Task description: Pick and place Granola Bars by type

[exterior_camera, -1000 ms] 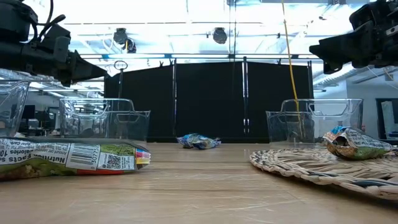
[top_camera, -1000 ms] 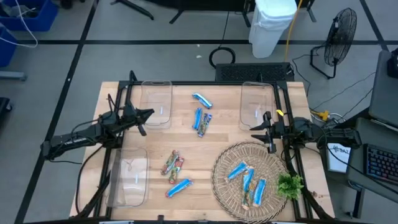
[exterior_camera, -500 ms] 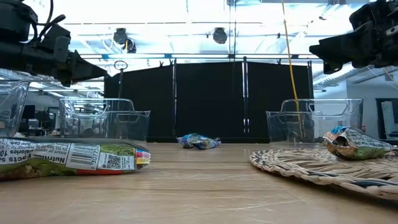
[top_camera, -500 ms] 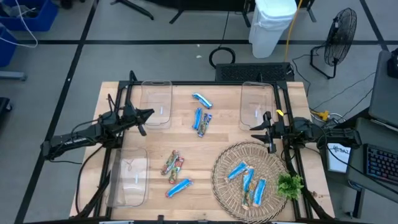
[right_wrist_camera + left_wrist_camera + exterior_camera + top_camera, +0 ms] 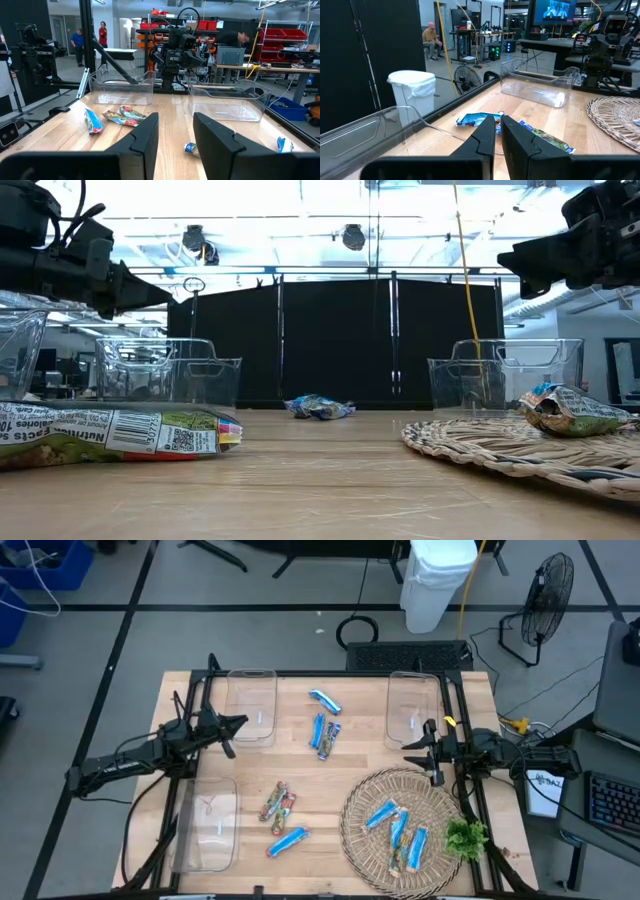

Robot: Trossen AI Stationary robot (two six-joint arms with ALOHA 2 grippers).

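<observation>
So far, nothing is held by either arm. The jaws of the left gripper are clenched on nothing and are held above the far-left part of the tabletop, just beside the far-left clear bin. The jaws of the right gripper are released and stand apart, likewise empty, between the far-right clear bin and the woven mat.

Outward from the jaws, the Granola Bars are seen scattered and unsorted. A blue bar lies at the far middle, with a blue and a multicoloured bar just nearer than it. A multicoloured pair lies at the near middle, and another blue bar is nearer still. On the woven mat, three blue bars and what appears to be a multicoloured one are gathered, with a green sprig at the mat's right edge.

All three clear bins, including the near-left bin, appear to hold no bars. The sorting is therefore judged to be not yet begun: every bar remains to be picked and placed by type.
</observation>
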